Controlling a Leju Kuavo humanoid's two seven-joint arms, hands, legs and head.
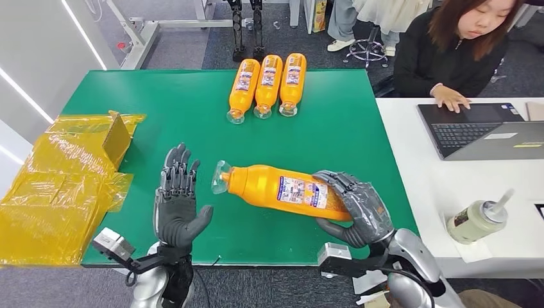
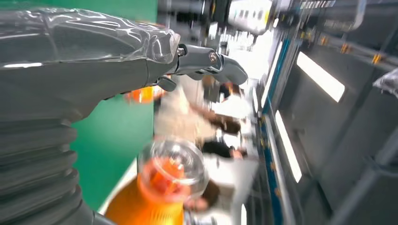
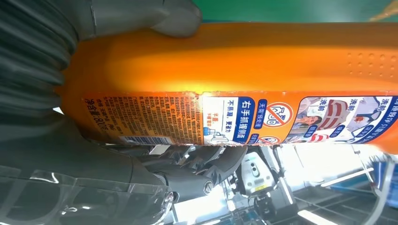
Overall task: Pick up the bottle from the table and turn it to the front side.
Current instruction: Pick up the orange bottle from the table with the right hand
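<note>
Now my right hand (image 1: pixel 356 208) grips the orange bottle (image 1: pixel 282 188) by its base, above the green desk (image 1: pixel 192 109) | bottle lies sideways, cap end toward my left hand (image 1: pixel 176 199) | left hand empty, fingers apart, just beside the cap.
</note>
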